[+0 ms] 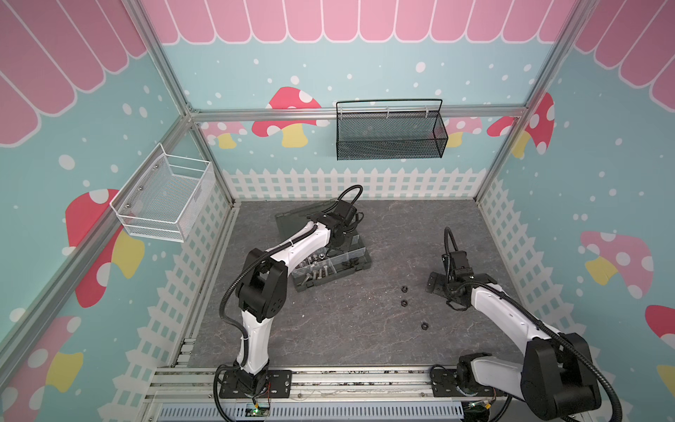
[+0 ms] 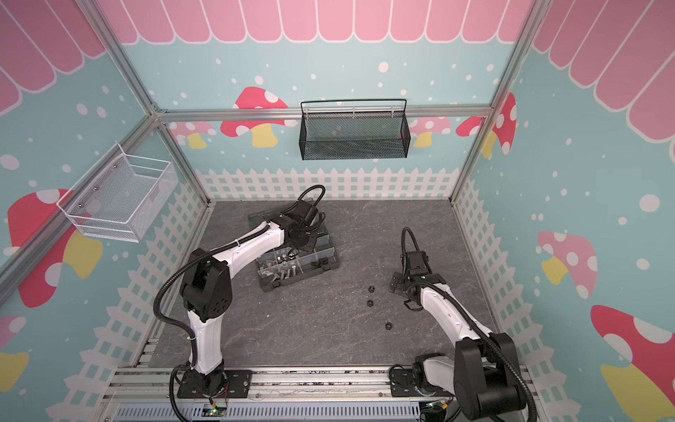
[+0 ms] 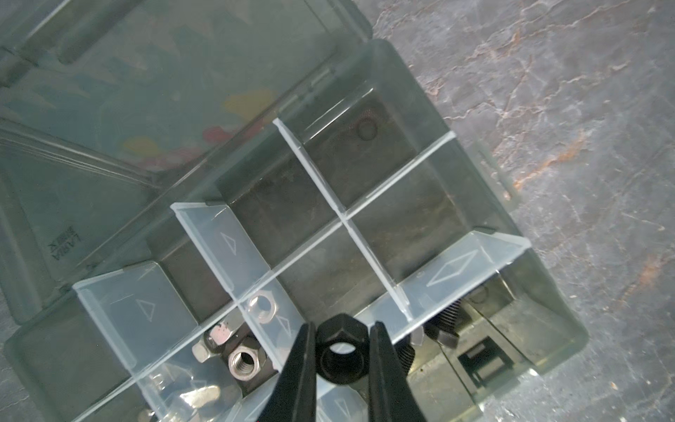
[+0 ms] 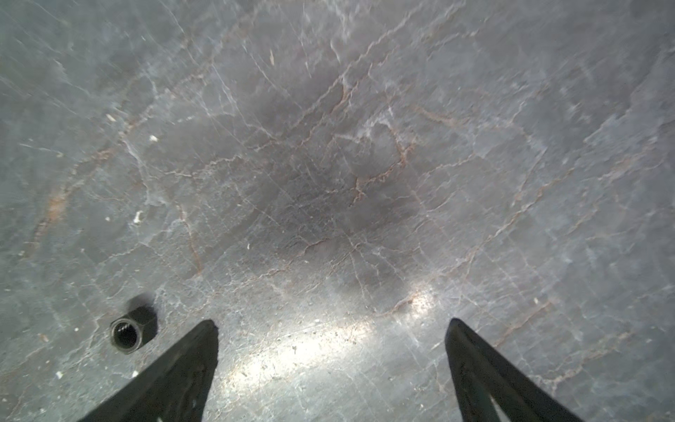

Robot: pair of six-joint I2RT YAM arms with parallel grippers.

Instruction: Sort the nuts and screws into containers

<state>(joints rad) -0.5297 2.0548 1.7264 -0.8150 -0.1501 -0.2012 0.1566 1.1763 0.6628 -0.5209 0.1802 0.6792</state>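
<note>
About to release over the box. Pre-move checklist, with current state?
1. Left gripper shut on the black nut: ok.
2. Lid of the organizer box open: ok.
3. Nut over the correct compartment: cannot tell. It hangs near a divider, with silver nuts to one side and black screws to the other.
4. Right gripper open and empty: ok.
5. Right gripper lined up on its next nut: not ok, the nut lies outside the jaws.
6. Table cleared: not ok, three loose black nuts lie on it.
</note>
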